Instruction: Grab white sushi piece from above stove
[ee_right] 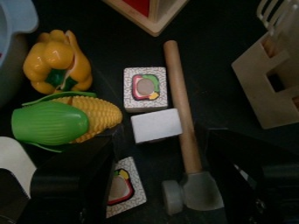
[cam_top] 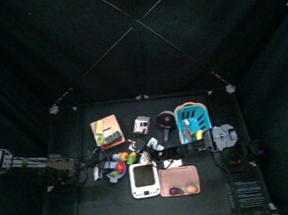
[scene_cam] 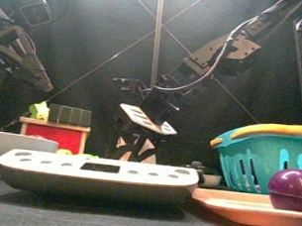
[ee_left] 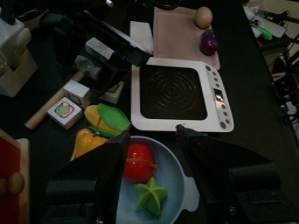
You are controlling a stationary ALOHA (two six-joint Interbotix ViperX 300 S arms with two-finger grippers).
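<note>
The white stove [ee_left: 177,94] lies at the table's front middle [cam_top: 143,180], low and wide in the front view [scene_cam: 102,176]. Behind it, a white sushi piece [ee_right: 147,89] with pink and green filling lies face up beside a wooden mallet [ee_right: 181,105]. A plain white block [ee_right: 156,127] and another filled piece [ee_right: 121,185] lie closer to my right gripper [ee_right: 158,162], which hangs open above them with nothing held. My left gripper [ee_left: 152,175] is open over a blue bowl [ee_left: 170,166] just left of the stove.
A pink tray [cam_top: 181,181] with an egg [ee_left: 204,16] and a purple ball [scene_cam: 294,187] sits right of the stove. A teal basket [scene_cam: 270,155] stands behind it. Corn [ee_right: 65,118] and a yellow pepper [ee_right: 56,59] lie by the sushi. The bowl holds a tomato [ee_left: 139,162].
</note>
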